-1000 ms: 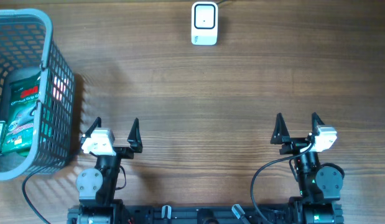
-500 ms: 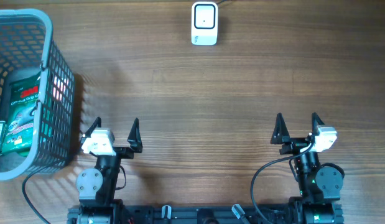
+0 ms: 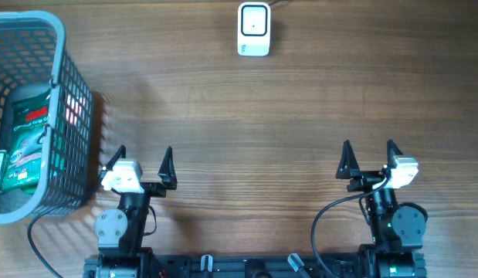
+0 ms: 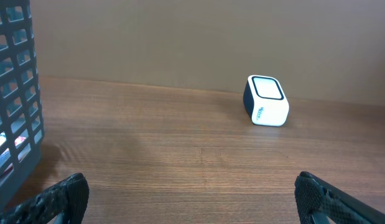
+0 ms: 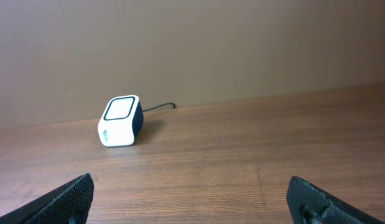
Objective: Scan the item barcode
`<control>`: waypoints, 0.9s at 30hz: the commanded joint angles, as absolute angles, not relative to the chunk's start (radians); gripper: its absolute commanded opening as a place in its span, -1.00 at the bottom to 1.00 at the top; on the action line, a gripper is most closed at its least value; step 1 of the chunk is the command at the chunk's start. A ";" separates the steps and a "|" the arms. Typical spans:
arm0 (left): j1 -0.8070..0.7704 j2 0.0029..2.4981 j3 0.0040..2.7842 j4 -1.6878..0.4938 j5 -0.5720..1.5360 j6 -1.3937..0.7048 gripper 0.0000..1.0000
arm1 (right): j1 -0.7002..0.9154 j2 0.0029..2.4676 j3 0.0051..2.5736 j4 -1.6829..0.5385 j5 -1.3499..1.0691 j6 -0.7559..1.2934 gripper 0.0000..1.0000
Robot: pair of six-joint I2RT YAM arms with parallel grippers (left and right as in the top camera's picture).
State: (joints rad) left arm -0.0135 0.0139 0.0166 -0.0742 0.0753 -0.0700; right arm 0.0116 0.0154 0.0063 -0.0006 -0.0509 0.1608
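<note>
Packet (image 3: 28,139) lies in the basket (image 3: 69,93), seen clearly only from above. Both wrist views show the scanner (image 4: 265,101) far off. Left gripper (image 3: 144,154) and right gripper (image 3: 368,148) each have fingers spread wide, holding nothing.

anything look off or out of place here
Nothing stands out. The scanner sits upright at the far edge, the green packet lies in the basket, and the left gripper and right gripper hang open, empty.

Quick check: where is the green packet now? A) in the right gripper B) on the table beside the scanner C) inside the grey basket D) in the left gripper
C: the overhead view shows the green packet lying inside the grey basket, away from the scanner.
</note>
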 commanded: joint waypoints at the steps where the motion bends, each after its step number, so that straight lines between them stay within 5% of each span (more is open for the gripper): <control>1: -0.008 0.015 0.006 -0.071 0.069 -0.083 1.00 | 0.015 0.017 0.005 0.002 -0.038 0.172 0.99; 27: -0.008 0.022 0.058 -0.076 0.096 -0.087 1.00 | 0.016 0.017 0.005 0.002 -0.038 0.172 0.99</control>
State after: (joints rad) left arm -0.0135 0.0139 0.0166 -0.0620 0.0795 -0.0700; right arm 0.0116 0.0154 0.0063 -0.0006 -0.0509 0.1608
